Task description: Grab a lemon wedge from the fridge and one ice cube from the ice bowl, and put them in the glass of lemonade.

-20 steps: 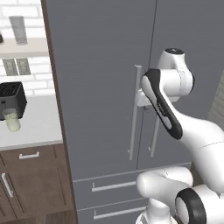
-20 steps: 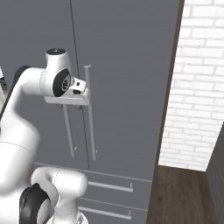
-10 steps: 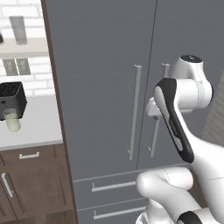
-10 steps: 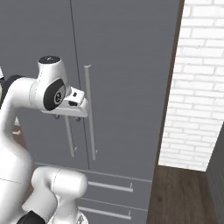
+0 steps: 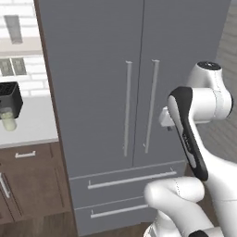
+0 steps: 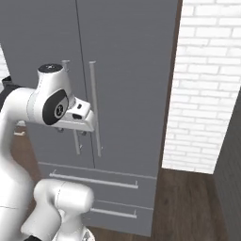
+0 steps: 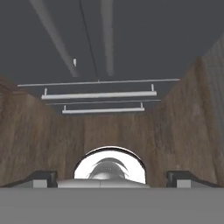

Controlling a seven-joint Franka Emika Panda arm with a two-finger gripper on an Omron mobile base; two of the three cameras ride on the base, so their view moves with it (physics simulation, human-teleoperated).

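In front of the fridge [image 5: 102, 69], doors shut, gripper [image 7: 112, 177] is hanging wide open w/ nothing held; lemon wedge presumably inside. Align jaws squarely round right-door handle [image 5: 150, 106] before pulling.

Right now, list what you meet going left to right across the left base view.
Toaster → glass of lemonade → fridge's left door handle → right door handle → robot arm.

arm bent at the elbow, wrist raised; gripper [image 7: 112, 178] pointing down, fingers spread wide, nothing between them
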